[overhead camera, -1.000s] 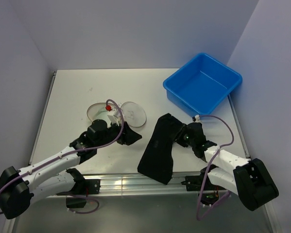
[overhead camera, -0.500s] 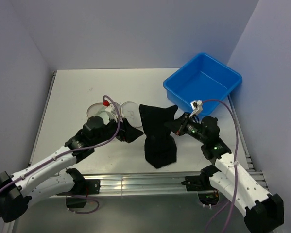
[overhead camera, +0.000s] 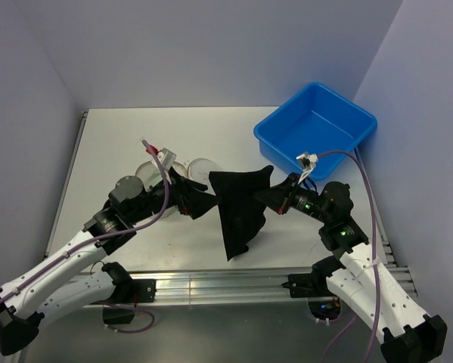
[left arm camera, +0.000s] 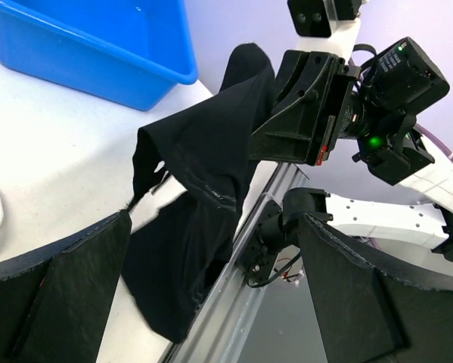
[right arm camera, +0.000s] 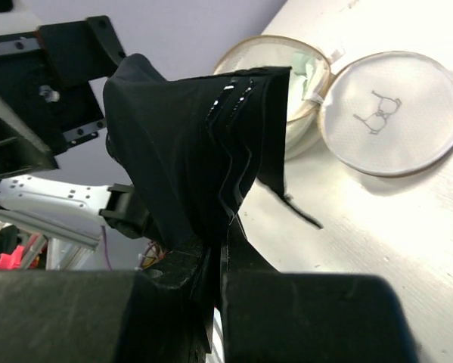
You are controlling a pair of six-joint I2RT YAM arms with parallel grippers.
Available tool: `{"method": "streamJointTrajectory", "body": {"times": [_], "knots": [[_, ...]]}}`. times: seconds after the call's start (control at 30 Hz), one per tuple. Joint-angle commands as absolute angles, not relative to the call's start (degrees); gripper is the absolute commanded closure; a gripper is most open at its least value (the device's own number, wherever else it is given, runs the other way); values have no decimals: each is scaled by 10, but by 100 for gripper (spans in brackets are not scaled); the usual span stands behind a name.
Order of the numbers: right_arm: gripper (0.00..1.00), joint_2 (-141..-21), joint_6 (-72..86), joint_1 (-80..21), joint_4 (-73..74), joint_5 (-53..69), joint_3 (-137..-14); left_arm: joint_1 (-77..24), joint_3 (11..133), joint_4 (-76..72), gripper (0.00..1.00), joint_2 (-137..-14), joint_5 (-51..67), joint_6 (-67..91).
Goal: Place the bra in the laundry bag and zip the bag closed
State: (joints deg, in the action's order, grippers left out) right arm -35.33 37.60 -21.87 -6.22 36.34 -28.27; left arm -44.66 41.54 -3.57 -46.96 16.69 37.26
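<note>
My right jaws pinch the black bra just right of the laundry bag; it hangs lengthwise toward the bench. My left jaws gape, empty.

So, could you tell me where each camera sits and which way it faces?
Top external: above and behind the bases, looking down on the table; left arm and right arm show.
Left wrist: looks rightward at the right gripper and blue bin; own open fingers frame it.
Right wrist: looks leftward at the laundry bag; own fingers pinch the bra.
All three share the bra.
</note>
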Motion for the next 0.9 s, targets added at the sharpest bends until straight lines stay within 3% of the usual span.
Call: {"method": "streamJointTrajectory", "body": {"times": [0.0, 0.1, 0.3, 0.4, 0.43, 0.5, 0.53, 0.57, 0.67, 0.7, 0.8, 0.87], "knots": [[100, -340, 389, -228, -94, 374, -324, -448, 439, -44, 1, -470, 194, 369], [100, -339, 389, -238, -105, 366, -323, -451, 448, -57, 3, -489, 216, 374], [100, -353, 402, -248, -134, 354, -315, -468, 463, -80, 23, -519, 233, 380], [100, -358, 399, -256, -131, 353, -321, -471, 461, -84, 51, -526, 220, 379], [100, -356, 398, -258, -129, 352, -322, -471, 460, -90, 68, -525, 214, 378], [100, -352, 396, -259, -129, 350, -322, -472, 460, -89, 81, -522, 206, 375], [100, -352, 395, -258, -123, 349, -322, -472, 460, -90, 93, -518, 201, 375], [100, -353, 386, -259, -114, 350, -323, -472, 459, -90, 99, -514, 189, 377], [97, -348, 348, -259, -67, 333, -337, -472, 463, -87, 100, -498, 186, 381], [71, -348, 334, -259, -49, 324, -349, -473, 468, -80, 100, -497, 187, 377], [20, -349, 264, -259, 36, 304, -402, -472, 486, -48, 100, -487, 179, 369], [15, -335, 223, -259, 62, 286, -426, -472, 494, -38, 100, -482, 176, 360]]}}
